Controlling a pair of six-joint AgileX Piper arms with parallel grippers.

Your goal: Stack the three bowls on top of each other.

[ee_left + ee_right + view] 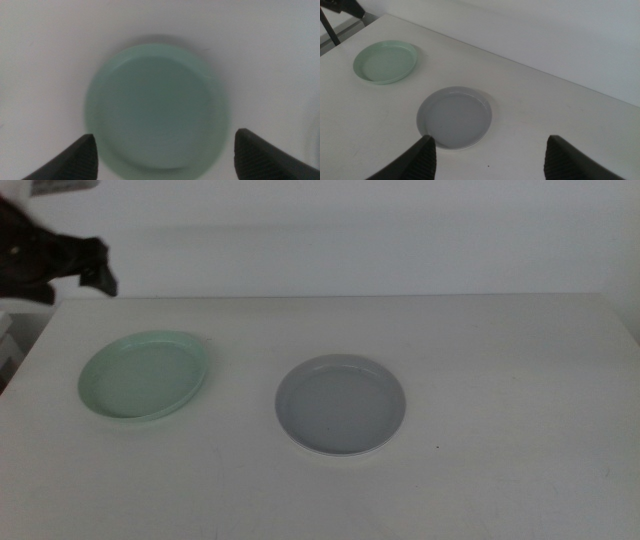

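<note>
Bowls: mint green (142, 375), grey (340, 404) visible; left hand (98, 268) blurred.

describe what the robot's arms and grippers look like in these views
The left gripper shows two dark, matte, wedge-shaped jaws with rounded tips, and the right gripper looks the same. In the middle view the left arm is a blurred black, blocky shape at the upper left. No cables or markings can be made out.
</note>
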